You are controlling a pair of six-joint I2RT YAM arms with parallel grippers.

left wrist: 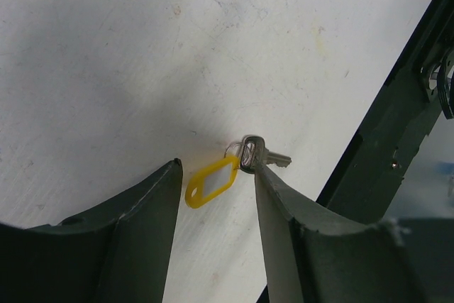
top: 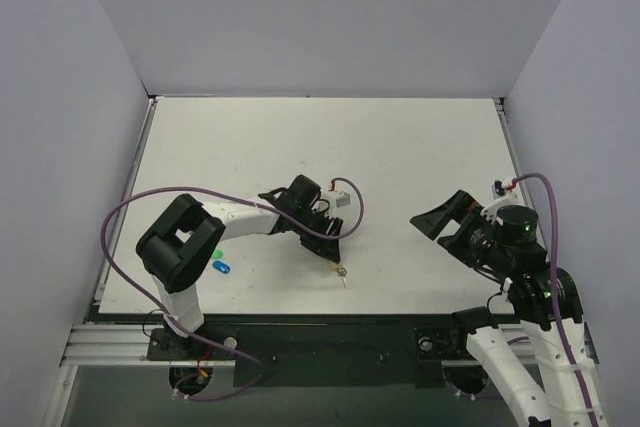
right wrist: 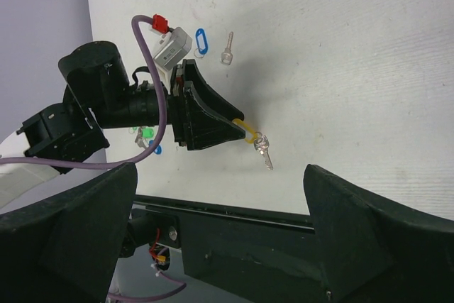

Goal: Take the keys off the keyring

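The keyring, a yellow oval tag (left wrist: pixel 211 181) with a thin metal ring, lies on the white table near its front edge. A silver key (left wrist: pixel 264 154) hangs on the ring. My left gripper (left wrist: pixel 216 167) is open, with the tag between its fingers. The right finger's tip (left wrist: pixel 266 182) touches the key's head. From above, the left gripper (top: pixel 325 237) sits just behind the keyring (top: pixel 340 271). The right wrist view shows the tag (right wrist: pixel 247 133) and key (right wrist: pixel 264 154) sticking out past the left gripper (right wrist: pixel 213 118). My right gripper (top: pixel 440 219) is open and empty, off to the right.
A green tag (top: pixel 217 254) and a blue tag (top: pixel 221 267) lie by the left arm's elbow. Another blue tag (right wrist: pixel 201 40) and a loose silver key (right wrist: pixel 228 51) lie behind the left wrist. The black front rail (right wrist: pixel 269 211) runs along the table's near edge.
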